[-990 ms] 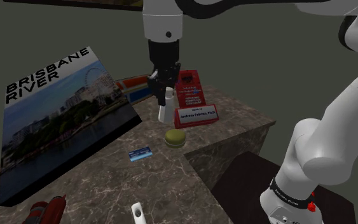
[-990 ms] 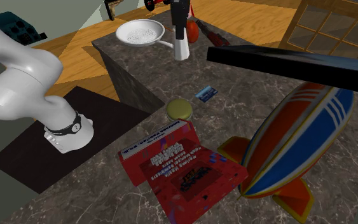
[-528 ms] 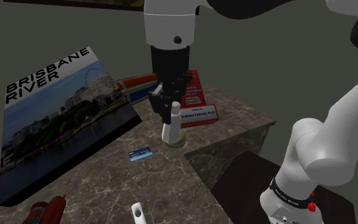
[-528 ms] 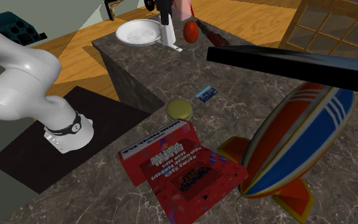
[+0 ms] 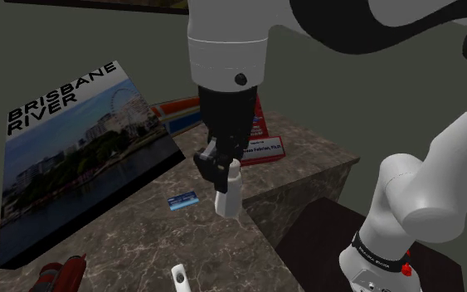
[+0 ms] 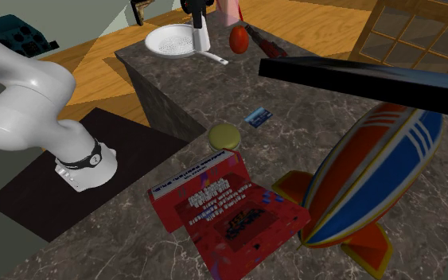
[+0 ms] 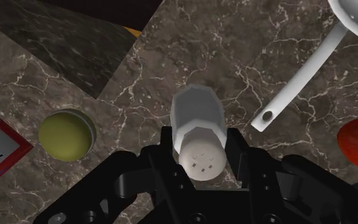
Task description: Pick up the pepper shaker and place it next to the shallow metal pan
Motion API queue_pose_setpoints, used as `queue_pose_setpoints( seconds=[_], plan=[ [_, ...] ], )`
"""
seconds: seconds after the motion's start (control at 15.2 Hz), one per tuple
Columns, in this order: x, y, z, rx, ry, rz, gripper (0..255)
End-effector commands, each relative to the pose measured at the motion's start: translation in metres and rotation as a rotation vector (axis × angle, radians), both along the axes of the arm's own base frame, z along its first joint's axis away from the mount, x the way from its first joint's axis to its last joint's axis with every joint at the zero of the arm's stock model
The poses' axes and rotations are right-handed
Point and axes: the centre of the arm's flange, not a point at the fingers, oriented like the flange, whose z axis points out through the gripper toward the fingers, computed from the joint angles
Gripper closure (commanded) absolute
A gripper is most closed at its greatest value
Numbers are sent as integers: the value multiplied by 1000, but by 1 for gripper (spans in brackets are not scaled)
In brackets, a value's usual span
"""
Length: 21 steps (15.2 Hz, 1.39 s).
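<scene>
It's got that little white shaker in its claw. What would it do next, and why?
Probably lower it straight down, keeping the grip shut. The gripper clasps the white shaker, which seems to hang above the bare marble counter. The pan and its long handle lie close beside it, so the spot looks about right; only the drop seems left.

Glossy white arm (image 5: 426, 178), dark joint bands (image 5: 374, 255), all-black pincer (image 7: 201, 147)

white shaker (image 7: 198, 137) carried past olive disc (image 7: 66, 134), now beside pan handle (image 7: 301, 77)
</scene>
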Motion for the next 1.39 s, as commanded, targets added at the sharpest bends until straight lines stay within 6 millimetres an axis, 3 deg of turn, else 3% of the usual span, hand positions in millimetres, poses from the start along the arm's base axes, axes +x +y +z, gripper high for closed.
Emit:
queue_pose_setpoints(
  seconds=[0.0,1.32],
  plan=[
    [0,0,-11,0,0,0,255],
    [0,0,-117,0,0,0,255]
  ],
)
